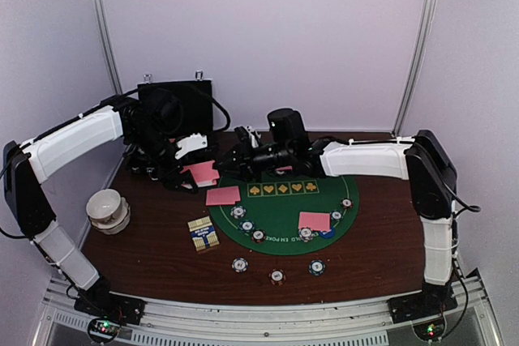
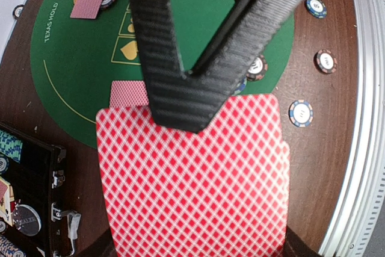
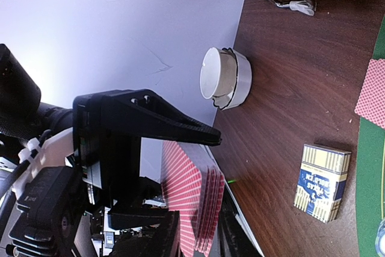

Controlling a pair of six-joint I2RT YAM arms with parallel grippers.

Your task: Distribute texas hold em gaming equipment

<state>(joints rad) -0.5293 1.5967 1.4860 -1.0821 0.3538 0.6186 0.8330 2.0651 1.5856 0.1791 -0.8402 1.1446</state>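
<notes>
Brown wood makes the big table [image 1: 162,269]. On it lies a round green mat [image 1: 280,204] with yellow card signs in a row. At the back left stands a black chip case [image 1: 201,96]. A white bowl [image 1: 107,208] sits near the left edge, well apart from the mat.

The left gripper [image 2: 180,106] is pinched tight on a stack of pink cards [image 2: 192,191], and it holds them up above the table, near the back left of the mat. The right gripper [image 1: 231,161] reaches in just beside that stack. Its fingers are partly open.

A small striped card box [image 1: 203,233] lies on the wood, just left of the mat. One pink card [image 1: 223,196] lies on the mat's left edge, and another pink card [image 1: 314,221] lies on its right side. Little round chips sit around the mat's near rim. Three more chips [image 1: 276,276] lie in a row on the bare wood in front of the mat.
</notes>
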